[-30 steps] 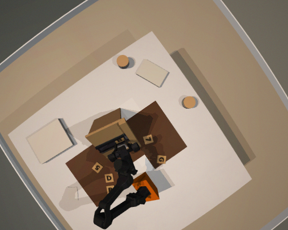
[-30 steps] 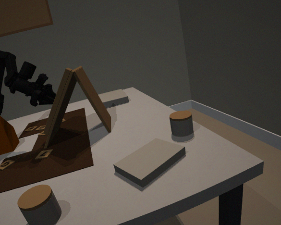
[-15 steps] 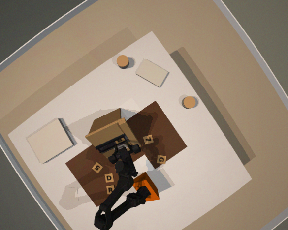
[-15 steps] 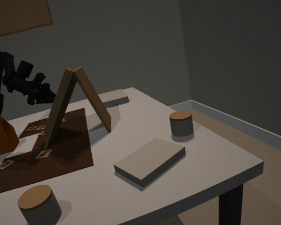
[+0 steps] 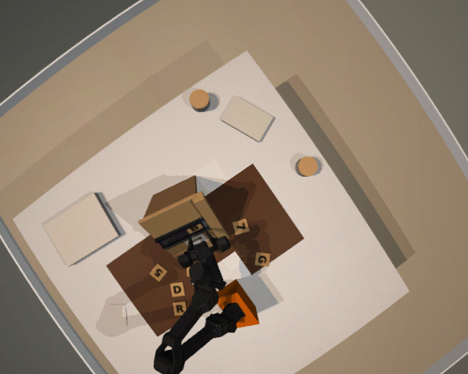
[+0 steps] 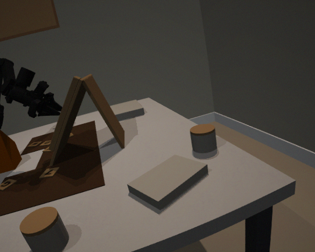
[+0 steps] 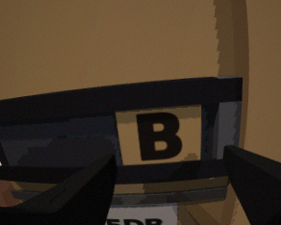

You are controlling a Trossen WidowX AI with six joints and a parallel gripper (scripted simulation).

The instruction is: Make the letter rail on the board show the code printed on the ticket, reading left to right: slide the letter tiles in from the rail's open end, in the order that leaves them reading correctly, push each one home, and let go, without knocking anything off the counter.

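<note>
My gripper (image 5: 199, 238) (image 6: 61, 111) (image 7: 169, 158) is open in front of the rail, its fingertips apart and nothing held. The dark rail (image 5: 177, 232) (image 7: 48, 108) runs across the leaning board (image 5: 173, 217) (image 6: 68, 119) (image 7: 87, 48). The B tile (image 5: 194, 228) (image 7: 159, 137) sits upright in the rail toward its right end, with a narrow gap to its right; the channel left of it is empty. The ticket (image 7: 170, 212) below is cut off, showing the ending "EDB". Loose tiles are S or 5 (image 5: 158, 272), D (image 5: 177, 289), R (image 5: 179, 308), 7 (image 5: 241, 226) (image 6: 49, 172) and G (image 5: 262, 259) (image 6: 6, 184).
Another tile is mostly hidden under the arm. An orange base stands under the arm. Two pale slabs (image 5: 80, 229) (image 5: 248, 118) and two wood-lidded jars (image 5: 199, 99) (image 5: 307, 165) stand around the brown mat (image 5: 276, 225) (image 6: 84, 179).
</note>
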